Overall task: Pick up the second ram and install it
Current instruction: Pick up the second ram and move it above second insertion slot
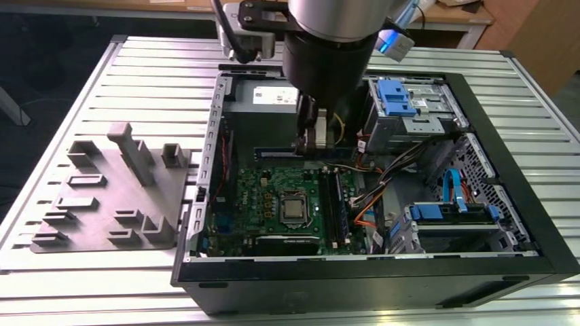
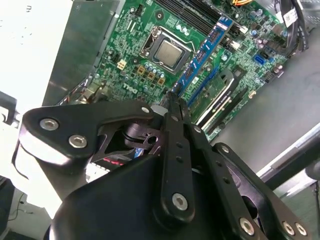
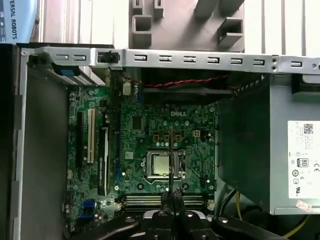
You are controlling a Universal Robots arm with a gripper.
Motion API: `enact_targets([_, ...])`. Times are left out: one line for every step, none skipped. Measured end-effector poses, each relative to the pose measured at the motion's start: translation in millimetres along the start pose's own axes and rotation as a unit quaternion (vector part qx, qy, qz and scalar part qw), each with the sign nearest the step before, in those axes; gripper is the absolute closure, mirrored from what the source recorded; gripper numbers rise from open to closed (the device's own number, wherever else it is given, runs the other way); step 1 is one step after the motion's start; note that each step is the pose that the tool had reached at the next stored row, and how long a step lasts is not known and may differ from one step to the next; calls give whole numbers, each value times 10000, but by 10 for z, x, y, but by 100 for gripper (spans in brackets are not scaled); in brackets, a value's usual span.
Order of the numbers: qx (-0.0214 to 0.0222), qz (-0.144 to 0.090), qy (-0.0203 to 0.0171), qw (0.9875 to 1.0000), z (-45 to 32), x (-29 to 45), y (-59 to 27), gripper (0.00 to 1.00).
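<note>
**Black gripper [image 1: 311, 146] pinching the second ram [image 3: 171, 150] above the green motherboard [image 1: 263, 197]**

The gripper is reaching down into the open black metal computer case [image 1: 544, 224], which is lying on its side on a ribbed aluminium table [image 1: 136, 61]. Its fingers are pressing together on the second ram, a thin, long, narrow dark memory stick. In the first wrist view the stick is showing edge-on, as a fine dark line running out from the fingertips across the square silver processor socket [image 3: 161, 165]. In the second wrist view it [image 2: 205, 50] is showing a bluish face. The long dark memory slots [image 3: 140, 201] are lying well below the fingertips. The stick is not touching the board. A grey plastic fixture block with raised holders [image 1: 118, 197] is sitting on the table, at the exterior view's left of the case.
</note>
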State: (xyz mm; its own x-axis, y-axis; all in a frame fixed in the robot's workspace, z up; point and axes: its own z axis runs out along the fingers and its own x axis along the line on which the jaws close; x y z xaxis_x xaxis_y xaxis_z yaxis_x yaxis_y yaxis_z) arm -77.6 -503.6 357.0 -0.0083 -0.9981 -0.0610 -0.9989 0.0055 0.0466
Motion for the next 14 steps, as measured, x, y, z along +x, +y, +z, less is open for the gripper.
enact_targets([0,0,0,10000,20,1,-1,92])
enact_targets([0,0,0,10000,37,2,-2,92])
enact_targets([0,0,0,10000,55,2,-3,92])
enact_targets([0,0,0,10000,73,3,-5,92])
enact_targets([0,0,-1,10000,92,3,-6,92])
enact_targets([0,-1,0,10000,109,0,-7,92])
enact_targets([0,0,1,10000,126,-6,-7,92])
enact_targets([0,0,2,10000,145,-15,-8,92])
enact_targets([0,0,0,10000,166,-26,-9,92])
enact_targets([0,0,0,10000,185,-37,-9,92])
enact_targets([0,0,1,10000,203,-49,-10,92])
enact_targets([0,0,0,10000,221,-59,-11,92])
enact_targets([0,0,0,10000,242,-67,-11,92])
enact_targets([1,-1,-2,10000,261,-70,-13,92])
